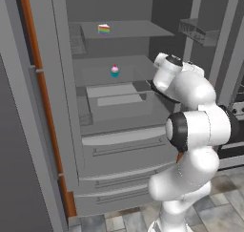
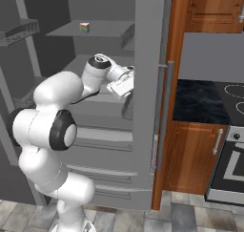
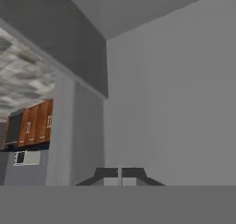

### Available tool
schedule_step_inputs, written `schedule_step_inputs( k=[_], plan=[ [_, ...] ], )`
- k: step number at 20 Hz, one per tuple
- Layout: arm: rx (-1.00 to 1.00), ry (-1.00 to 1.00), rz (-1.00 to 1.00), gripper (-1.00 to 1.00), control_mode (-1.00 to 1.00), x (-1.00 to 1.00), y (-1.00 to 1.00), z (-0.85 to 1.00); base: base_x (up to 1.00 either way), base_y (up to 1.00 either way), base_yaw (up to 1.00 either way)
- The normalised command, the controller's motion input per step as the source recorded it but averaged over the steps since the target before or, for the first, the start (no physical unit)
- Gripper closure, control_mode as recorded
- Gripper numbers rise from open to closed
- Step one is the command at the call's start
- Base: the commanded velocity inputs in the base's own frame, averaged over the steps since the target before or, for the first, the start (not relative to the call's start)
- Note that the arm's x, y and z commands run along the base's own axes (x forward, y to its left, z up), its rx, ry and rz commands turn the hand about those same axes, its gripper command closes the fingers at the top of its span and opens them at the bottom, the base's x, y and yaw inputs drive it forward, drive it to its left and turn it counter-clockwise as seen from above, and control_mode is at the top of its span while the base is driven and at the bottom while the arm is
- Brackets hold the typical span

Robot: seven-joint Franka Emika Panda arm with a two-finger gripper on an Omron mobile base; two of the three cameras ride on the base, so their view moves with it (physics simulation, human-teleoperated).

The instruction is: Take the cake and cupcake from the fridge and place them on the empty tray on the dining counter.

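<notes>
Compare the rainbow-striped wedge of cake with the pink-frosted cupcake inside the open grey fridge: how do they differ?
The rainbow-striped cake wedge sits on the upper shelf; the pink-frosted cupcake sits one shelf lower. The cake is angular with white frosting on top; the cupcake is round with a teal wrapper. Both are small, upright and untouched inside the open grey fridge.

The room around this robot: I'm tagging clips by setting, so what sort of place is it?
A rendered home kitchen, most likely: an open grey fridge with a cake and cupcake on its shelves, wooden cabinets beside it, and a stovetop.
</notes>
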Motion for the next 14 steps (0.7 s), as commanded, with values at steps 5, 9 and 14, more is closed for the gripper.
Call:
schedule_step_inputs(
  k=[5, 9, 14],
  plan=[
    [0.0, 0.02, -0.14, 1.0, -1.0, -0.05, -1.0, -0.02, 0.0, 0.0, 0.0],
    [0.0, -0.01, 0.02, 1.0, -1.0, -0.02, -0.71, 0.0, 0.0, 0.0, 0.0],
    [-0.02, -0.16, 0.35, 1.0, -1.0, -0.6, 0.35, 0.12, 0.0, 0.0, 0.0]
  ],
)
